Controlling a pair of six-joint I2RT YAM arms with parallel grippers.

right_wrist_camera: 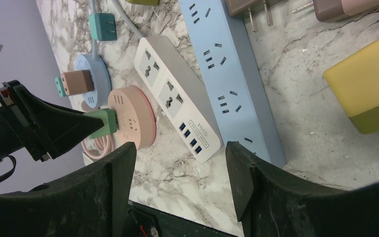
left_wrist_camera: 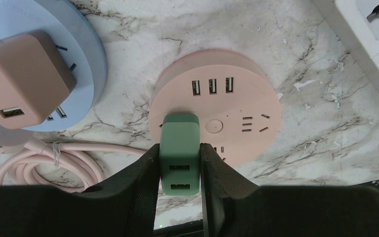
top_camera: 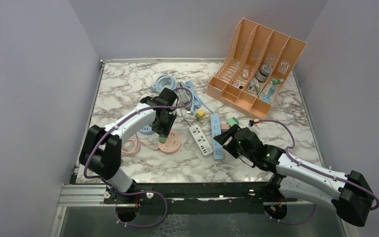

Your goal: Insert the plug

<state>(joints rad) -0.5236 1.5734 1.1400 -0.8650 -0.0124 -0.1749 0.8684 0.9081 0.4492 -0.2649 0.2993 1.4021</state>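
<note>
Marble table (top_camera: pixel 128 84) carries the pink round hub (left_wrist_camera: pixel 237 94). The left gripper (left_wrist_camera: pixel 180 150), the nearer arm, clamps the green plug (left_wrist_camera: pixel 179 129) upright over the hub's left edge. The right gripper (right_wrist_camera: pixel 180 145) stands wide and empty.

The plug (left_wrist_camera: pixel 179 148) stands on the nearer round hub (left_wrist_camera: pixel 237 106); a power strip (top_camera: pixel 201 139) lies just right.
</note>
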